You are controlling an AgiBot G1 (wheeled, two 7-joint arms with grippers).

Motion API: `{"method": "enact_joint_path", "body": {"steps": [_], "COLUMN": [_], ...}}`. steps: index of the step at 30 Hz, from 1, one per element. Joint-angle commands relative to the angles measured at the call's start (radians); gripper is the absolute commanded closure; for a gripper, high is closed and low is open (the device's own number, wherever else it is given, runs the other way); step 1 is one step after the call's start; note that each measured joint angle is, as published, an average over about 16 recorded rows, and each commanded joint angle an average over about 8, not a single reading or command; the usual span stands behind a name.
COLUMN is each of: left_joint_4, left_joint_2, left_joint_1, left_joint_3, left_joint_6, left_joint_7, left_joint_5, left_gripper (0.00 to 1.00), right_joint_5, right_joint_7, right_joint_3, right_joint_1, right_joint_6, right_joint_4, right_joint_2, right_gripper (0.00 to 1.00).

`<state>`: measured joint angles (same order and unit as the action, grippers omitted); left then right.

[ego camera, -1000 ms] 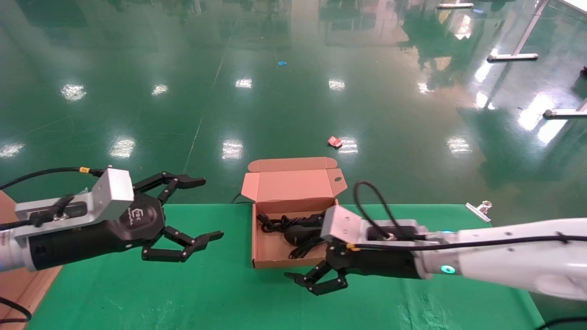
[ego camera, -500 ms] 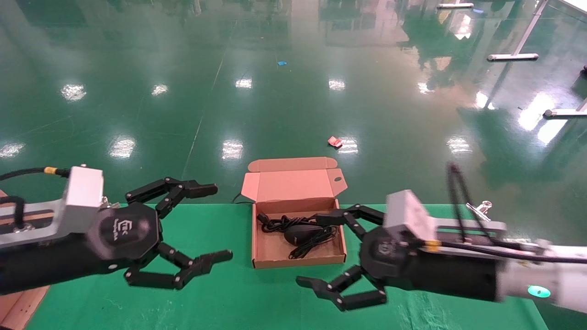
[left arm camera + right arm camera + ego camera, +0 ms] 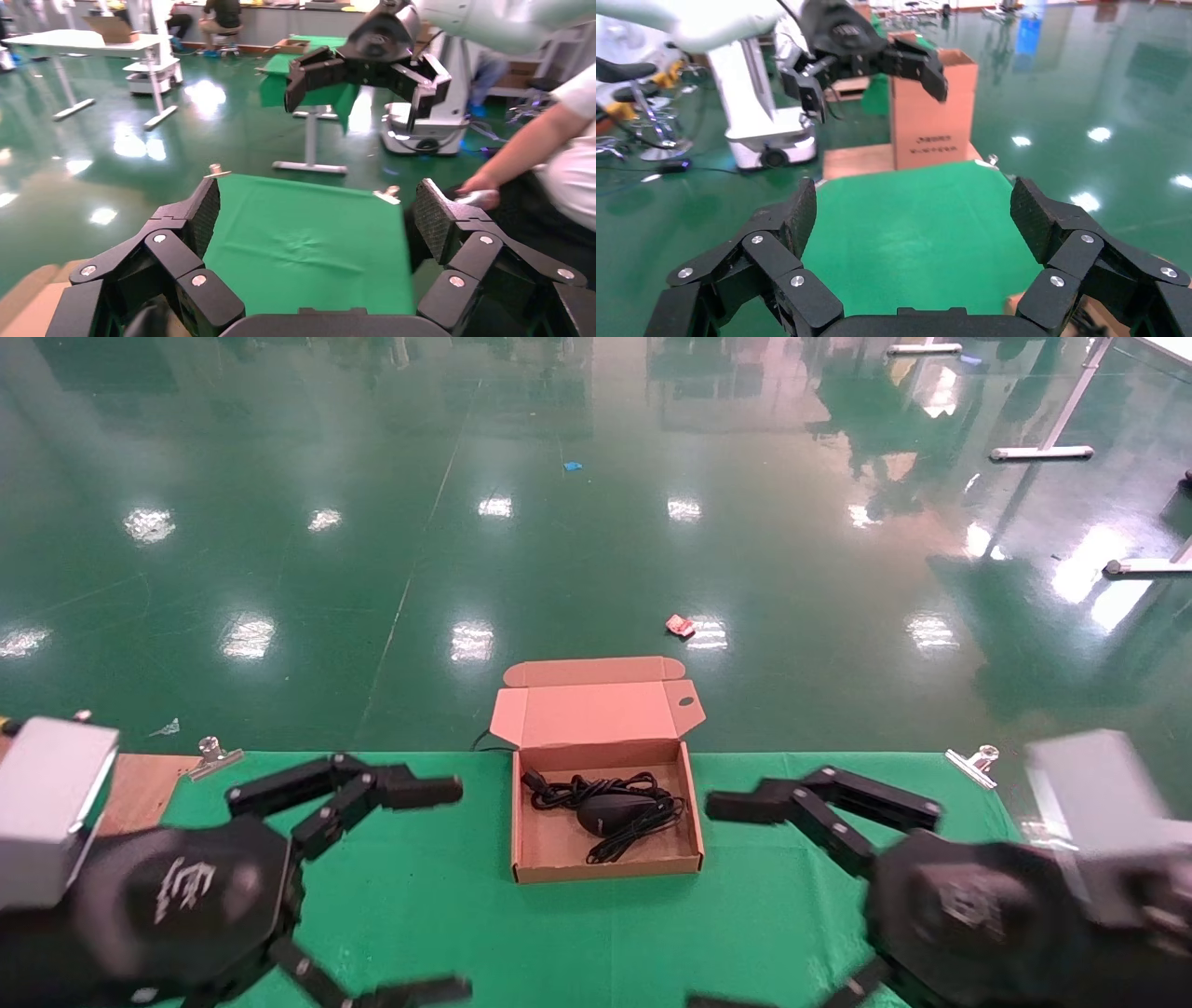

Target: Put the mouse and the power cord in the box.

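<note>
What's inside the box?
The box holds the mouse, lying on the looped power cord. Whatever lies beneath the mouse is hidden. Both open grippers, left and right, are outside it.

Brown box, black mouse, black power cord, green cloth.

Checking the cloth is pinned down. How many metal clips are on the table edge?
At least 3: one clip at the table's far left corner, one clip at its far right corner, one clip at its near right corner.

Open top on the shallow brown cardboard box, lid flap up at the far side, glossy black mouse and black cable bundle fill its middle. Green-covered bench lies bare either side.
</note>
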<state>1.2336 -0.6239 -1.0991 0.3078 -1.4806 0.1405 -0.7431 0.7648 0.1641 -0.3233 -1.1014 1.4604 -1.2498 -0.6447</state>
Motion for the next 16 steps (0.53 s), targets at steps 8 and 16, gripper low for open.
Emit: {"method": "enact_joint_path", "body": {"steps": [8, 16], "left_joint_4": [0.086, 0.071], "left_joint_2": [0.022, 0.018], "left_joint_1": [0.041, 0.035], "left_joint_3": [-0.048, -0.04], "left_joint_6": [-0.027, -0.021], "left_joint_7": [0.066, 0.057], "left_joint_5": [0.023, 0.02], "left_gripper": [0.0, 0.0], "right_joint_5": [-0.06, -0.051], "right_joint_7": [0.03, 0.028], "right_joint_3": [0.077, 0.065], "right_joint_1": [0.045, 0.039], "right_joint_6": [0.061, 0.051], "right_joint_4": [-0.059, -0.05], "right_joint_2": [0.057, 0.049], "right_gripper": [0.0, 0.0]}}
